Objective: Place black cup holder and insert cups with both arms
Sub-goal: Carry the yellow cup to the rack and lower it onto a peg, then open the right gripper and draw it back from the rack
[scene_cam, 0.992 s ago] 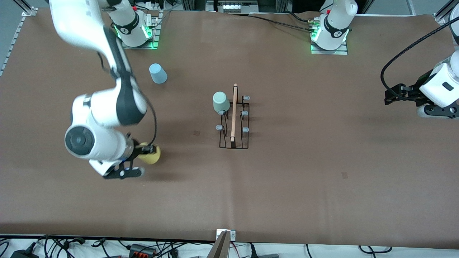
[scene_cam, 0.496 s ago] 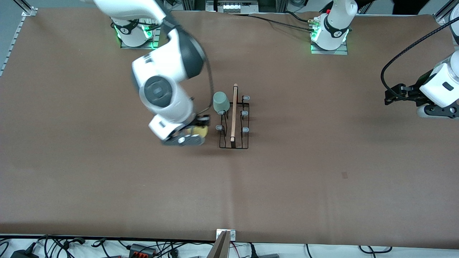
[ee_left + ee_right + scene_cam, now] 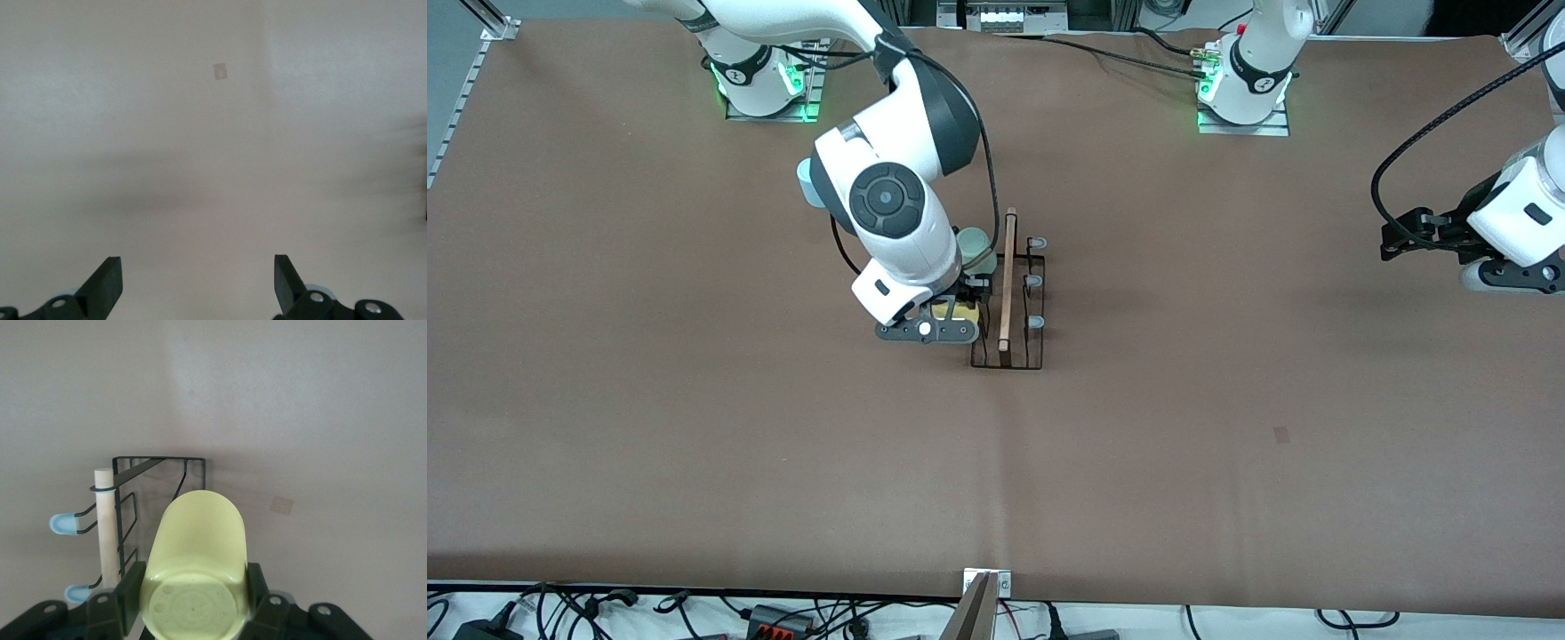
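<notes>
The black cup holder stands mid-table with its wooden dowel handle on top; the right wrist view shows the cup holder and the dowel too. A mint-green cup sits upside down on an end peg, half hidden by the right arm. My right gripper is shut on the yellow cup, the yellow cup lying tilted over the pegs beside the green one; whether it touches a peg is hidden. The light blue cup peeks out beside the right arm. My left gripper waits open at the left arm's end of the table, and the left gripper holds nothing.
Grey-tipped pegs on the holder's side toward the left arm are bare. A small dark mark lies on the brown table. Cables and a clamp run along the edge nearest the front camera.
The right arm has carried the yellow cup from the right arm's end of the table over to the cup holder's pegs. The left arm has not moved.
</notes>
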You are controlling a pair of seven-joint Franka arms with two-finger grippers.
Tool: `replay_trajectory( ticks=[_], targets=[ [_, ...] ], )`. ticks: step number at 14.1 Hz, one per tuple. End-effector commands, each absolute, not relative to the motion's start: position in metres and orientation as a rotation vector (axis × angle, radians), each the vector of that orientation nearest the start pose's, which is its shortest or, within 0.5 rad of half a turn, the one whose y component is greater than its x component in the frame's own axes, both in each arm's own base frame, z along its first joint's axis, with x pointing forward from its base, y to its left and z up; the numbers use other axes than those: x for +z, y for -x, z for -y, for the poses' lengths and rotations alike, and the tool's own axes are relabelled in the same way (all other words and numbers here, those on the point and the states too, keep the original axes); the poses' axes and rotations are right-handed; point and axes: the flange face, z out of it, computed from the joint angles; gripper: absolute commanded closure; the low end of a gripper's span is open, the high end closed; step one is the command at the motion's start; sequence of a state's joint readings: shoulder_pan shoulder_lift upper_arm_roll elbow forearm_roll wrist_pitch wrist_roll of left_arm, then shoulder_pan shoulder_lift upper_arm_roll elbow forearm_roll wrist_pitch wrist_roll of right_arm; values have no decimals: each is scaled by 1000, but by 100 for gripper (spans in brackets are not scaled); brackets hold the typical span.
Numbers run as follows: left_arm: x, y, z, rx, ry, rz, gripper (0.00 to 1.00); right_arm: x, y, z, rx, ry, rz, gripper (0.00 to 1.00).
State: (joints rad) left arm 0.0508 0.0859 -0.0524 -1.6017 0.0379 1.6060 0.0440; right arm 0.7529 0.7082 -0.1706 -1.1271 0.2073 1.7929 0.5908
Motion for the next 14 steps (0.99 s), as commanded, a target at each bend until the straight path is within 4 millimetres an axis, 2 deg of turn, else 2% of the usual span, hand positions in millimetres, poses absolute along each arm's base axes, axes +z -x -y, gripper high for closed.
replay_trajectory(
  ticks=[1, 4, 14],
  targets=[
    [566, -575, -6, 116, 3110, -85, 0, 383, -586, -467, 165, 3046, -61, 73],
    [566, -575, -6, 116, 3112, -85, 0, 376, -585, -470, 197, 3029, -74, 73],
    [566, -575, -6, 116, 3112, -85, 0, 335, -589, -473, 217, 3050, -67, 72]
  ],
)
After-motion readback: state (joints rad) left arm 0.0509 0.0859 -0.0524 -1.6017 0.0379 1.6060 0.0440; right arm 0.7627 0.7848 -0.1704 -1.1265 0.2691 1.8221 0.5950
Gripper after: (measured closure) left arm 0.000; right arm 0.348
